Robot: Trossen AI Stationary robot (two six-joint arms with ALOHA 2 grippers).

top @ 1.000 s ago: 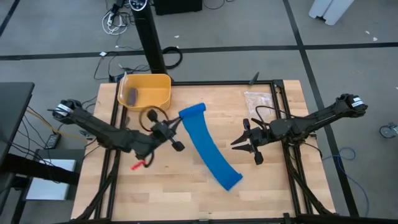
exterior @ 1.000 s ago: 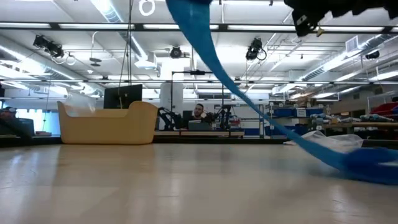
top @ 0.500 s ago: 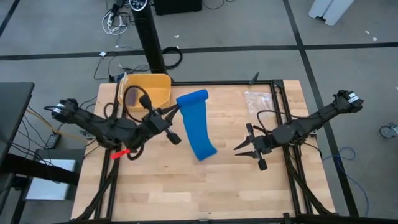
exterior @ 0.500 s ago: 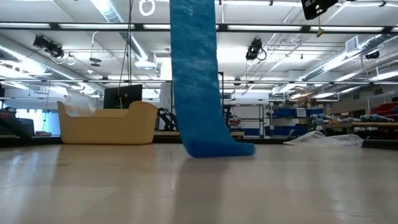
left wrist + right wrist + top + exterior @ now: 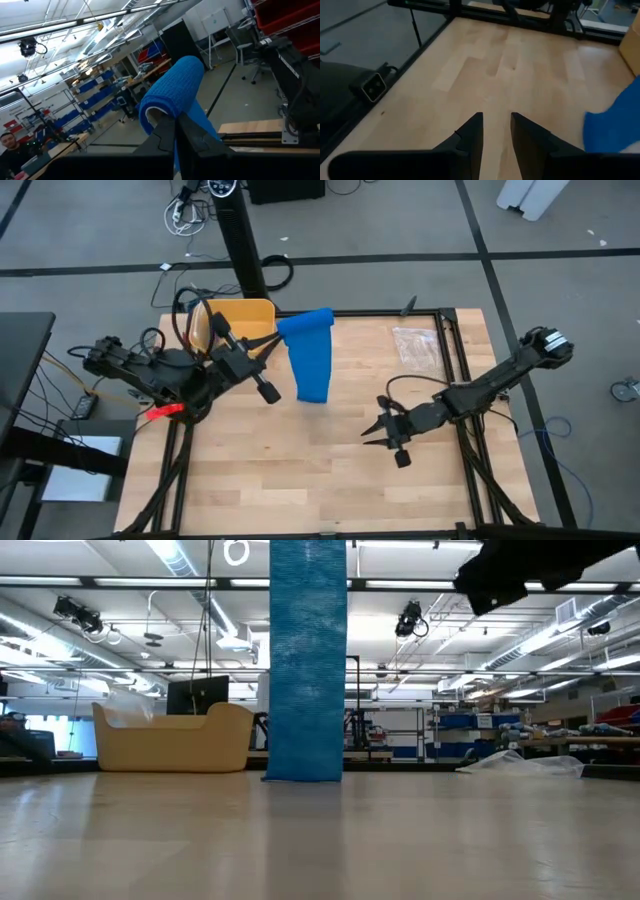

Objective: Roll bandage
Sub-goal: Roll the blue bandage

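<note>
From the high view, your left gripper [image 5: 272, 352] is lifted above the table's [image 5: 300, 470] left-rear part, just beside the yellow bin [image 5: 262, 313], with the bandage's [image 5: 310, 355] upper end pinched at its tip. The blue band hangs down from there, so its long axis runs vertically, not along the wood. Your right gripper [image 5: 380, 430] sits low over the table's middle-right, fingers spread and holding nothing; the band lies to its left and toward the rear, well apart. A clear plastic packet [image 5: 415, 345] rests near the right-rear corner.

In the low view, the bandage [image 5: 307, 660] drops as a straight, wide ribbon, its free lower edge at or just above the tabletop in front of the bin [image 5: 172, 738]. Whether it touches, you cannot tell.

Your left wrist view shows the bandage's upper end at the tips of the closed fingers, wound into a roll with a hollow core, the fingers clamped on it.

Your right wrist view shows parted fingers [image 5: 470, 132] over bare wood, with the bandage's [image 5: 612, 125] blue lower end off to one side. The free end is probably what your right gripper must reach next; it is the nearer arm to it.
</note>
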